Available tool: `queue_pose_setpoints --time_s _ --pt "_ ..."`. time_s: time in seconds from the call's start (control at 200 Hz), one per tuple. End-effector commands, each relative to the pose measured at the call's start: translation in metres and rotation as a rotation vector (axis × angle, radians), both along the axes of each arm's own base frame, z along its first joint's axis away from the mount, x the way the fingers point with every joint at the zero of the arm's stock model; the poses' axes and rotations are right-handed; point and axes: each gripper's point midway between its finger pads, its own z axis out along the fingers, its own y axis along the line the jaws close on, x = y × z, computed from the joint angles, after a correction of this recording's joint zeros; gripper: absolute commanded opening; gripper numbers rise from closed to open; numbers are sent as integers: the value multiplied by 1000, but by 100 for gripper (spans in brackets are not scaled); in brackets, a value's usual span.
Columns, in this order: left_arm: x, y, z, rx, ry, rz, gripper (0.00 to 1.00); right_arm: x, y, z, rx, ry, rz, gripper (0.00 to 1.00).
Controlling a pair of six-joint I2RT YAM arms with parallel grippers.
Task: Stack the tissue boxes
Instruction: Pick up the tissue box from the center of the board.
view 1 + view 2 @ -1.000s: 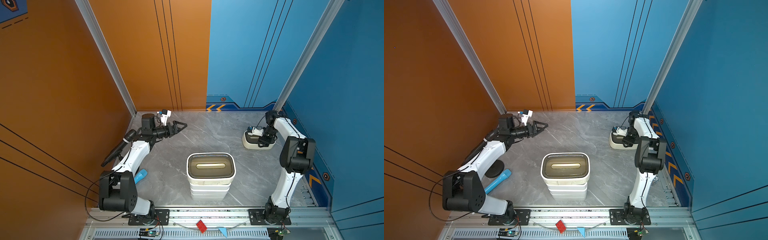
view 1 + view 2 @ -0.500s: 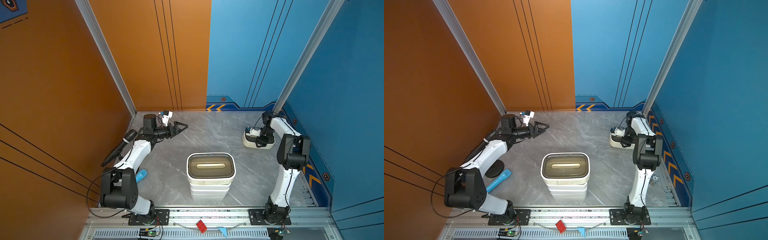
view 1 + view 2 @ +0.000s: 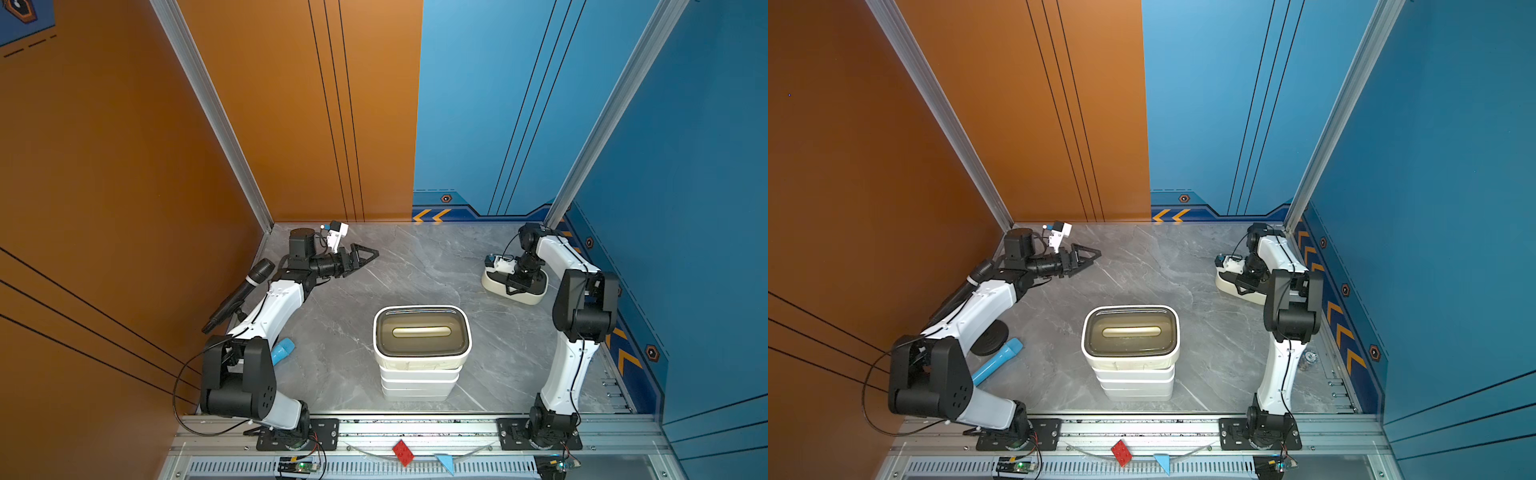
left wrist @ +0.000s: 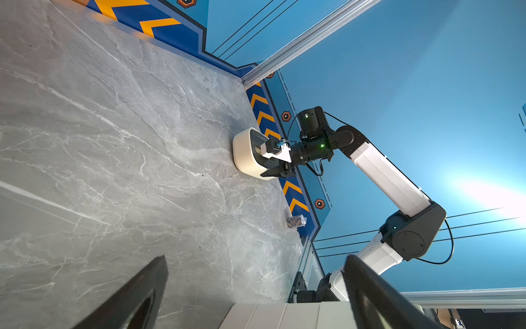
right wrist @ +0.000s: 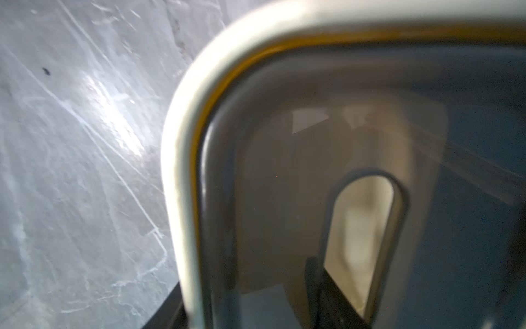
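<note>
At the far left you see a black microphone (image 3: pixel 241 297) leaning by the orange wall. A light-blue cylinder (image 3: pixel 997 362) lies on the grey marble table (image 3: pixel 415 266) beside the left arm. Your left hand (image 3: pixel 368 255) hovers over the rear left part of the table, its fingers spread wide and holding nothing. In the middle, toward the front edge, stands the stack of tissue boxes (image 3: pixel 417 384). It has white boxes below and a rounded cream box (image 3: pixel 422 357) with a dark-brown, oval-slotted lid on top. Well apart, near the right wall, another cream tissue box (image 3: pixel 496 286) sits on the table. Your right hand (image 3: pixel 517 284) is down on it. In the right wrist view one finger (image 5: pixel 327 296) reaches into the lid's slot and the other stands outside the rim. Whether they already pinch the box's side, I cannot tell.
</note>
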Motion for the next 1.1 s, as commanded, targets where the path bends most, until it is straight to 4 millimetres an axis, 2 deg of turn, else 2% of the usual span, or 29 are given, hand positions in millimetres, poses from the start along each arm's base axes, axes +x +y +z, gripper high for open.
queue_pose_setpoints --time_s 0.0,0.085,0.145,0.155,0.175,0.3,0.365,0.481,0.711,0.896,1.061,1.071,1.096 --pt "-13 -4 14 -4 -57 -28 98 -6 33 30 47 -45 44 39" --pt "-17 -6 14 2 -53 -24 98 -6 51 41 55 -68 57 32" --pt "-21 -7 14 4 -29 -14 98 -10 62 48 58 -79 68 31" --pt "-24 -6 6 4 -4 -12 98 -10 63 50 57 -83 70 31" --pt "-27 -6 2 2 11 -8 98 -11 68 53 60 -88 76 31" --pt "-47 3 -3 44 51 57 98 -23 84 74 76 -118 68 30" --pt "-64 10 -9 100 97 77 98 -29 89 84 103 -128 41 30" --pt "-88 15 4 105 93 97 98 -40 91 104 144 -165 0 29" --pt "-125 23 29 45 62 164 98 -70 103 168 161 -276 25 33" --pt "-147 22 47 -2 25 160 98 -96 111 208 143 -321 50 34" --pt "-165 19 66 -28 -49 128 98 -113 113 227 106 -352 32 33" --pt "-166 19 67 -30 -53 125 98 -112 115 236 114 -376 31 33" --pt "-167 18 69 -34 -58 122 98 -113 118 242 120 -395 31 33"
